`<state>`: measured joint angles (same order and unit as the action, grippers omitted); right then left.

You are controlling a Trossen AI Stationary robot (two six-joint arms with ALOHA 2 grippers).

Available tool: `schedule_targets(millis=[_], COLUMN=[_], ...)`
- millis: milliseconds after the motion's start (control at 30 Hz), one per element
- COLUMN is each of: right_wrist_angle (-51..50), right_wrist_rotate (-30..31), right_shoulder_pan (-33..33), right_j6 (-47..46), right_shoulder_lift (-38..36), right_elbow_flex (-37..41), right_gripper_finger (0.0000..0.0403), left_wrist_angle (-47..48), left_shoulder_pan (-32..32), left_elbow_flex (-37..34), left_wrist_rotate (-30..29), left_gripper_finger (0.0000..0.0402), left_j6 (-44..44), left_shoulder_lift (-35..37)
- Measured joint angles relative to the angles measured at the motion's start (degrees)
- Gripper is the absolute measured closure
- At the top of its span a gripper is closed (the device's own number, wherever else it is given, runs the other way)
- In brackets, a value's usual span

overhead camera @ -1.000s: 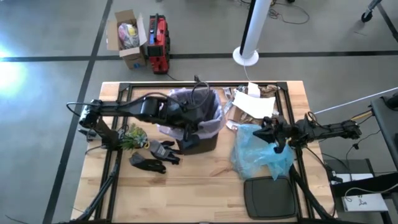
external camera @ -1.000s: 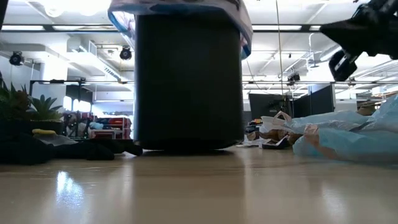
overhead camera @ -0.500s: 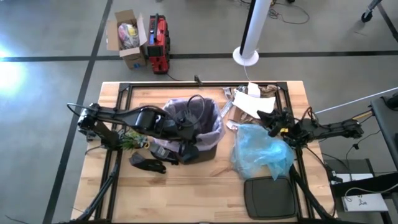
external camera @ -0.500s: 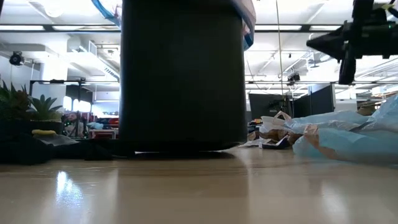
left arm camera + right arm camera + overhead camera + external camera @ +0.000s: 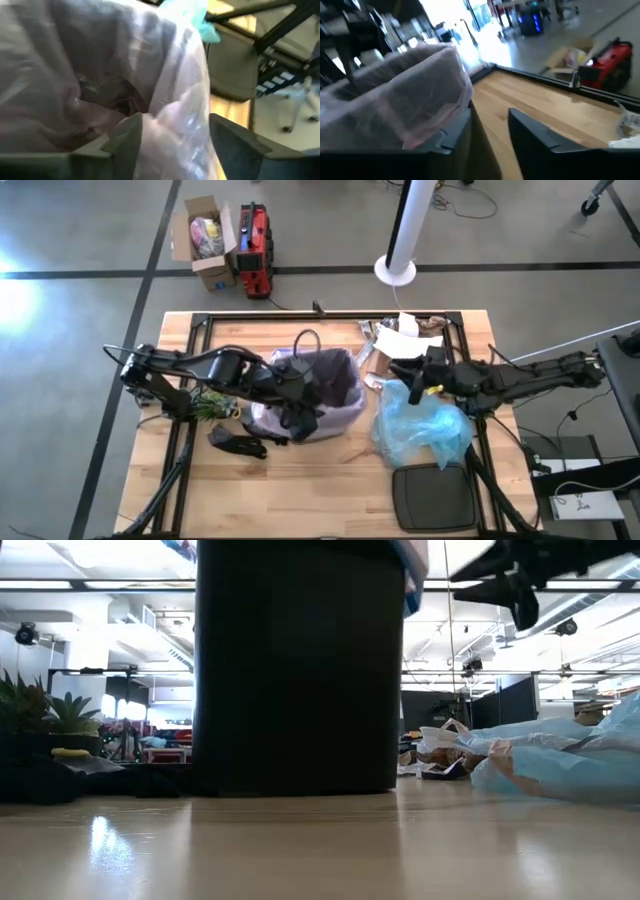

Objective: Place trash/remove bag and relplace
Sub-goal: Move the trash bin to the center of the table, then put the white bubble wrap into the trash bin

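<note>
Both arms are at the bin now! The bag (image 5: 318,385), that pale pink liner, sits draped over the dark bin (image 5: 297,670) in the middle of the table. The left gripper (image 5: 300,416) is down at the bin's near-left rim, and its wrist view shows the jaws parted with liner plastic bulging between them — loose, not pinched, as far as I can judge. The right gripper (image 5: 400,370) hovers just off the bin's right rim, jaws apart, nothing in them. So the liner lies to the left of the right gripper, close by, while the left one is already at the plastic. The trash (image 5: 405,345) waits at the far right, behind the light blue bag (image 5: 420,420). The left arm looks nearer for the next pull on the rim.
</note>
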<state>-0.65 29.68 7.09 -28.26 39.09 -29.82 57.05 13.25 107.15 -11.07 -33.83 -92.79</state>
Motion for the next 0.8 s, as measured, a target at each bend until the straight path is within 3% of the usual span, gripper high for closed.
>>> schedule_targets(millis=[200,367,533,633,800], right_wrist_angle=[-18.9,-31.7,-29.9,-30.4,-32.4], right_wrist_rotate=[-0.1,-1.7,-10.4,-12.2,-13.1], right_shoulder_pan=[-0.8,-2.8,-2.9,-2.2,-1.8], right_j6=[-0.8,-2.8,7.3,11.5,13.3], right_shoulder_lift=[9.3,13.7,17.6,20.8,24.7], right_elbow_flex=[-14.0,-27.1,-35.8,-38.2,-41.3], right_gripper_finger=[0.0171,0.0131,0.0119,0.0124,0.0137], left_wrist_angle=[-0.5,-1.2,-1.8,-1.4,3.0], left_shoulder_pan=[1.0,1.9,4.1,6.4,9.1], left_elbow_flex=[0.0,0.0,0.0,0.0,-0.6], left_wrist_rotate=[-0.3,-1.8,-15.0,-22.1,-23.8], left_gripper_finger=[0.0136,0.0113,0.0108,0.0115,0.0136], left_j6=[-1.4,-0.9,1.1,3.5,3.2], left_shoulder_lift=[2.7,6.5,11.3,13.4,16.8])
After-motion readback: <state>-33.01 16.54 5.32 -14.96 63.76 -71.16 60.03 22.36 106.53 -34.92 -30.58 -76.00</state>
